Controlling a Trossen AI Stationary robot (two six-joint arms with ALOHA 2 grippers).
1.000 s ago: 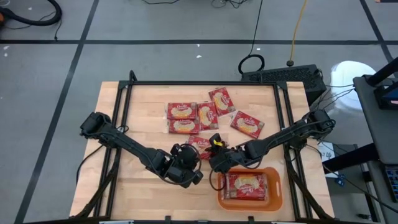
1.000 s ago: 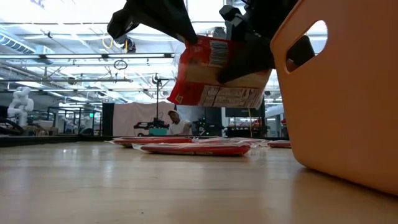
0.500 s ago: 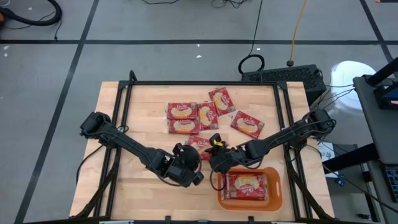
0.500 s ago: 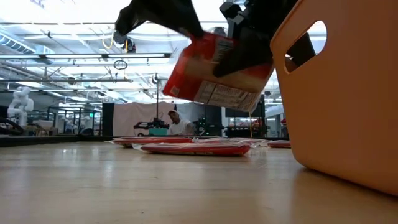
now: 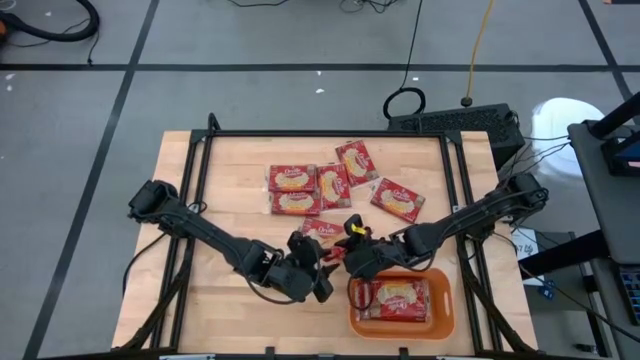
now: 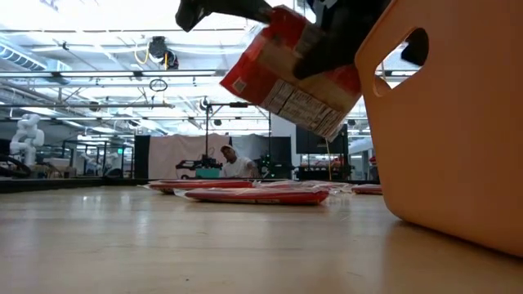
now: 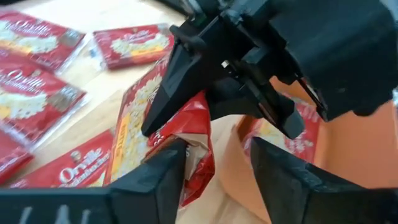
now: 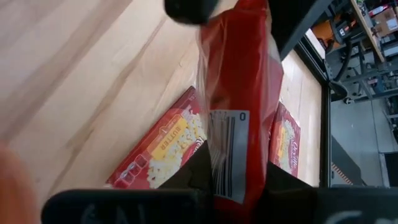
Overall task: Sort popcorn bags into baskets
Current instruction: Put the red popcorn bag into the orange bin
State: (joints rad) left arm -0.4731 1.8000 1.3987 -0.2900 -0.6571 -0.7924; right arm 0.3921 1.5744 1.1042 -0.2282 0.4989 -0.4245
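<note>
Right gripper (image 5: 352, 250) fingers pinch a flat red popcorn bag (image 6: 294, 69) in the air, tilted, at ten o'clock off the shallow orange plastic basket (image 5: 440, 325) on the wooden worktop (image 5: 230, 180). Left gripper (image 5: 318, 272) fingers spread, just beside it.

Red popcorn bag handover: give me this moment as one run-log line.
held: red popcorn bag | right gripper: shut on bag | left gripper: open, released | orange plastic basket: at least two bags inside | next: likely basket drop

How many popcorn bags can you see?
9. Five popcorn bags lie bunched on the table's far half, one lies alone just nearer, one hangs in the right gripper, two lie in the basket. More may hide underneath them.
</note>
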